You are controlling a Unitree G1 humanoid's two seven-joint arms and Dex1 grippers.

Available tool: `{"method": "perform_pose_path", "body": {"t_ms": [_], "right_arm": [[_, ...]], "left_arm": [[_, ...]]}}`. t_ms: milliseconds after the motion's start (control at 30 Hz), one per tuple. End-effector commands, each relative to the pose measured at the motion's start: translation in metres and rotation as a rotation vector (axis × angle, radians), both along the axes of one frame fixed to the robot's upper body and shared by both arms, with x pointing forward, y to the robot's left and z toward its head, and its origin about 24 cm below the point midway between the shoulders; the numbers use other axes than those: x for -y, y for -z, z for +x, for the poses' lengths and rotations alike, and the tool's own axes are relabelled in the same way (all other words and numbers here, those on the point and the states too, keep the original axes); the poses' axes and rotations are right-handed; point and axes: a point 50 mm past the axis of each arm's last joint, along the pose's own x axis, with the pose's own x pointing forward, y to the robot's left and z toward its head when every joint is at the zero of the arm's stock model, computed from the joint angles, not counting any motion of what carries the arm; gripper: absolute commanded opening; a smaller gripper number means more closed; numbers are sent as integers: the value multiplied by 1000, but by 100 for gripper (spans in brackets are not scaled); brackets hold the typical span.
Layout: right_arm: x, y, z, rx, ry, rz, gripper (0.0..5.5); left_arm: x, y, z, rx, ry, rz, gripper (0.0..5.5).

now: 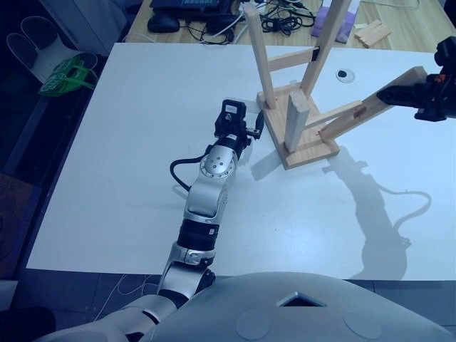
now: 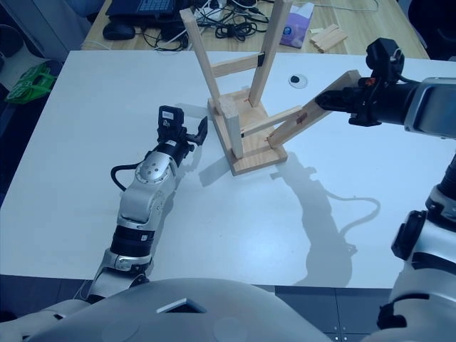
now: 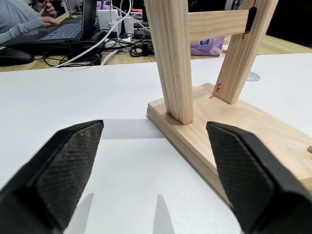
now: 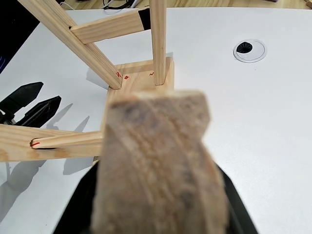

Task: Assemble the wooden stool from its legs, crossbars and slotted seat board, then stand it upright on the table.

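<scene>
Left eye view takes in the white surface (image 1: 142, 142) with the stool (image 1: 296, 107) upside down, right of centre towards the far edge. Its seat board (image 1: 306, 151) lies flat, probably so the legs can be set in from above. Two far legs (image 1: 258, 57) stand upright, joined by an upper crossbar (image 1: 288, 59), and a near leg (image 1: 298, 121) stands at the board's front. The fourth leg (image 1: 370, 103) leans out towards the right edge, its foot at the board's corner, beside a lower crossbar (image 1: 333, 114) running from the near leg; whether that joint is seated I cannot tell. The right tool (image 2: 335, 98) is clamped on this leg's free end, seemingly to swing it upright into its slot. The left tool (image 3: 153, 131) hovers at the board's near-left corner, spread wide and holding nothing, likely ready to brace the board. Right wrist view adds the gripped leg's end grain up close, plus a round grommet (image 4: 249, 49) in the surface. Left wrist view shows both pads (image 3: 68, 165) clear of the wood, a gap the head views leave uncertain.
</scene>
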Motion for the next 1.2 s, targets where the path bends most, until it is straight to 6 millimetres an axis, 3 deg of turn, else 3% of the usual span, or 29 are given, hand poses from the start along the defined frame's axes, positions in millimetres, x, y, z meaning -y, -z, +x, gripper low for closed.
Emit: {"method": "perform_pose_path", "body": {"t_ms": [33, 200, 433, 767, 800, 1067, 1200], "right_arm": [[-9, 18, 8, -102, 13, 9, 102], [-10, 19, 10, -99, 27, 15, 102], [-18, 16, 11, -47, 9, 46, 102], [-22, 8, 9, 167, -25, 111, 102], [-21, 8, 9, 180, -22, 114, 140], [-18, 12, 7, 232, -3, 137, 278], [-14, 10, 10, 306, 44, 151, 278]], "left_arm": [[6, -1, 0, -4, 12, -15, 391], [3, -8, 11, 41, 33, 28, 391], [3, -36, 46, 143, 69, 45, 391], [16, 4, 24, 31, 132, 45, 391], [17, 5, 23, 29, 135, 43, 391], [21, 11, 17, 9, 147, 35, 391], [24, 12, 15, 2, 156, 32, 391]]}}
